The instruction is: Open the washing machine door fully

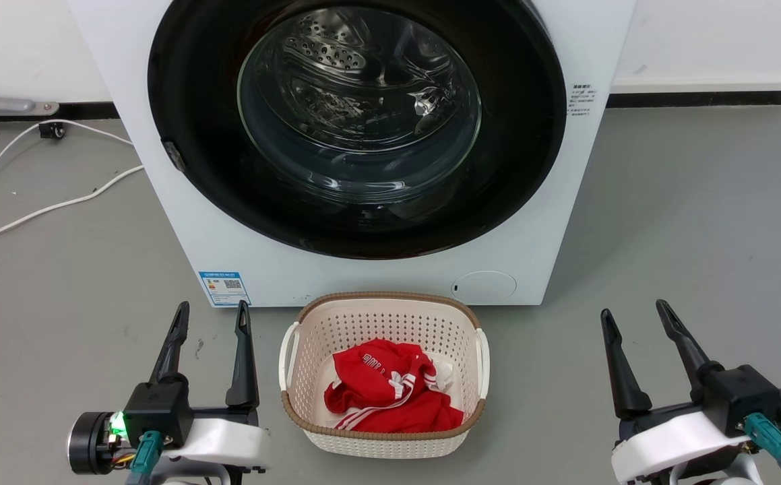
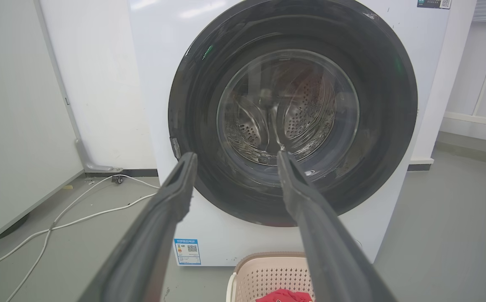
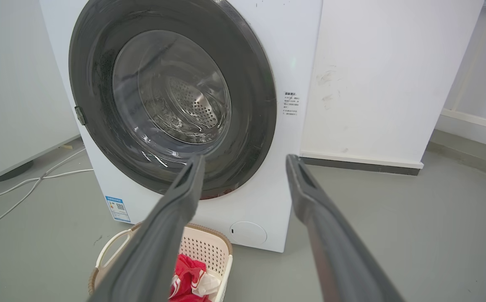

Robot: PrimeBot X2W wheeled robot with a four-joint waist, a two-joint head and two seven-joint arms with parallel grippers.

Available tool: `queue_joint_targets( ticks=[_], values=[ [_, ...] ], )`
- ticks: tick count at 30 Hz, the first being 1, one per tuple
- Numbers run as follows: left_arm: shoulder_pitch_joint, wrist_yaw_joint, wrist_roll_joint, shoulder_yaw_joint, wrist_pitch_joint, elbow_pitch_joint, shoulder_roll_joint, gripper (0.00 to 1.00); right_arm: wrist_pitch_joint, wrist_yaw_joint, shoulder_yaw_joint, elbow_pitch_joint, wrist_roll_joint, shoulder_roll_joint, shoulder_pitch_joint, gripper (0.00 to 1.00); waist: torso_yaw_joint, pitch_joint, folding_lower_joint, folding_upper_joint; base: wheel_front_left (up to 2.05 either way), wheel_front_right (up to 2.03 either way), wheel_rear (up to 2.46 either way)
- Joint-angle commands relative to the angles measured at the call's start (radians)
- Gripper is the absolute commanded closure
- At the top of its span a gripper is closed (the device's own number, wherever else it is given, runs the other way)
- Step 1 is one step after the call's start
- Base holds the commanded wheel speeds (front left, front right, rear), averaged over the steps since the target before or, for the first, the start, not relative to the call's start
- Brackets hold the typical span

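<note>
Left gripper (image 1: 212, 306): near left, well above the floor (image 1: 673, 222), fingers spread apart and pointing toward the far side, nothing between them. In the left wrist view the two fingers frame the lower left part of the door.

Right gripper (image 1: 634, 308): near right, fingers likewise parted and empty, tilted slightly leftward. In the right wrist view the left finger overlaps the door's lower right edge and the right finger lies over bare floor.

Basket (image 1: 383, 297): pale perforated plastic with a brown rim, on the floor between the two grippers and touching neither. It holds a crumpled red garment (image 1: 390, 391) with white stripes. Its far rim sits just in front of the machine.

Machine (image 1: 377, 273): white, standing beyond the basket. Low on its front are a blue label (image 1: 224, 287) at the left and a round flap (image 1: 483, 285) at the right.

Door (image 1: 360, 128): glossy black ring with a bulging clear glass centre, lying flat against the machine's front, shut. A small latch piece (image 1: 174, 155) sits on its left edge. The door is farther away than both grippers, well apart from each and between them, nearer the left one's line. The perforated steel drum shows through the glass.

Cable (image 1: 46, 210): white, on the floor at far left of the machine.
</note>
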Motion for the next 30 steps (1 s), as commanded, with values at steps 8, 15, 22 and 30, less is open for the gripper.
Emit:
queue_joint_targets(
  ticks=[8,15,22,30],
  values=[
    [0.014,-0.005,0.005,0.004,-0.003,-0.004,-0.003,0.00,-0.013,0.000,0.004,0.004,0.072,0.002,-0.005,1.00,0.000,0.000,0.0000,0.0000,0.00,0.00,0.00],
    [0.007,-0.007,0.003,0.005,-0.003,0.000,-0.004,0.00,-0.074,0.000,0.008,0.050,0.537,0.001,-0.025,1.00,0.000,0.003,0.0000,0.0000,0.00,0.00,0.00],
    [0.004,-0.003,-0.003,0.006,-0.003,-0.001,-0.005,0.00,-0.090,0.000,-0.024,0.090,1.186,-0.001,-0.098,1.00,-0.003,0.011,0.0000,0.0000,0.00,0.00,0.00],
    [-0.040,0.001,-0.004,0.013,-0.003,-0.023,-0.005,0.00,-0.076,0.000,-0.125,0.193,1.495,-0.014,-0.329,1.00,-0.012,0.082,0.0000,0.0000,0.00,0.00,0.00]
  ],
)
